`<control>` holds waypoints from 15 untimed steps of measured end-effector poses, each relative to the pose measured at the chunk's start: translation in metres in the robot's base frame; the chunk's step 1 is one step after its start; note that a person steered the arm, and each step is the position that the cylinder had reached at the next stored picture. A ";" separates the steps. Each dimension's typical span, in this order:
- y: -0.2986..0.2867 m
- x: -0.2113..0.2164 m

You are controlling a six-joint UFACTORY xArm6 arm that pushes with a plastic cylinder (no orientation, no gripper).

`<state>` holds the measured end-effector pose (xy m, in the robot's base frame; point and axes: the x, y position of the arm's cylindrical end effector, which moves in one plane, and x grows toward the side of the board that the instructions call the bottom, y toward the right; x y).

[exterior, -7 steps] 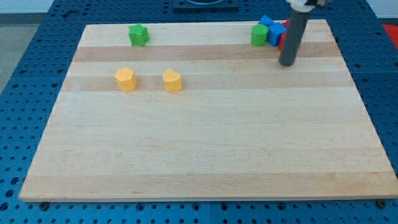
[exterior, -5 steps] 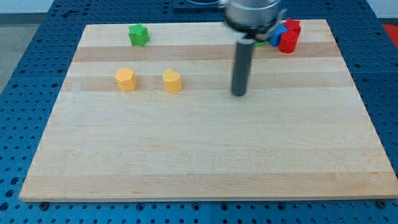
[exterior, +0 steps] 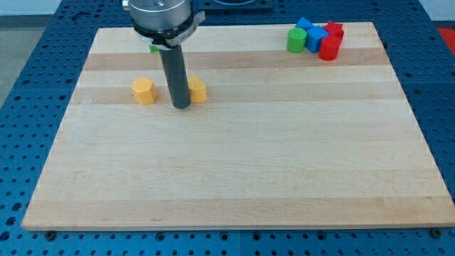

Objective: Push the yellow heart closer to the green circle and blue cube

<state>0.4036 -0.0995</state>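
The yellow heart (exterior: 198, 91) lies on the wooden board, left of centre near the view's top, partly hidden by my rod. My tip (exterior: 180, 106) rests on the board just at the heart's left side, touching or nearly touching it. The green circle (exterior: 296, 40) and the blue cube (exterior: 316, 38) stand side by side at the view's top right, far to the right of the heart. Another blue block (exterior: 304, 25) sits just behind them.
A yellow hexagon block (exterior: 143, 91) lies to the left of my tip. Two red blocks (exterior: 330, 42) touch the blue cube's right side. A green block (exterior: 153, 48) at the view's top left is mostly hidden behind the rod. The board's top edge (exterior: 234, 28) is near.
My rod has swept from the view's top right, beside the red and blue blocks, leftward across the board to the yellow heart's left side. No block has visibly moved.
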 end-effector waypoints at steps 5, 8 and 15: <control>0.024 -0.076; 0.111 -0.070; 0.153 -0.088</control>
<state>0.3155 0.0538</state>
